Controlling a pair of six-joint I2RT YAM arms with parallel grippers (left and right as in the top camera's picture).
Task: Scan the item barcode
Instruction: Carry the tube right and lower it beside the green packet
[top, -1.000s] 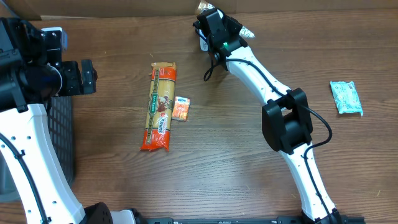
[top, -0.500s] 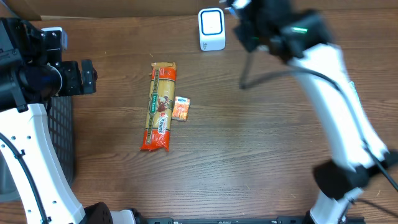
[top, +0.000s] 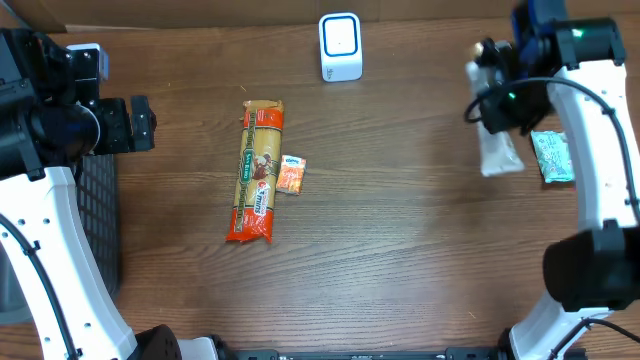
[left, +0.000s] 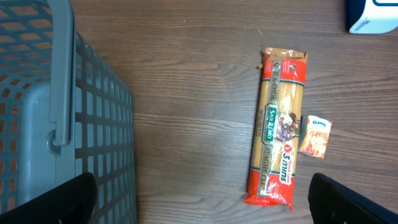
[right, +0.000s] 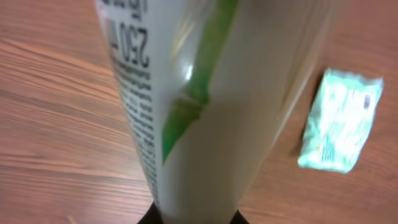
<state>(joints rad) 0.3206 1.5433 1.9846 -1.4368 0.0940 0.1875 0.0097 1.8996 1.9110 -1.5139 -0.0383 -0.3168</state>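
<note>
Pouch (top: 498, 152) is gripped tight in the closed right hand (top: 497, 118); scanner (top: 340, 46) stands well apart to its left; left hand (top: 145, 125), farther, is wide open, empty

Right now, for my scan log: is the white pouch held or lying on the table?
Held. The right tool is shut on the white pouch, whose printed side fills the right wrist view.

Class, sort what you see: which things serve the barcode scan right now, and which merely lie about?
In use: white plastic pouch with green stripe, held in right pincer; white box-shaped scanner.
Lying about: long orange spaghetti packet; small orange sachet; pale green wrapped packet; grey plastic basket.
</note>
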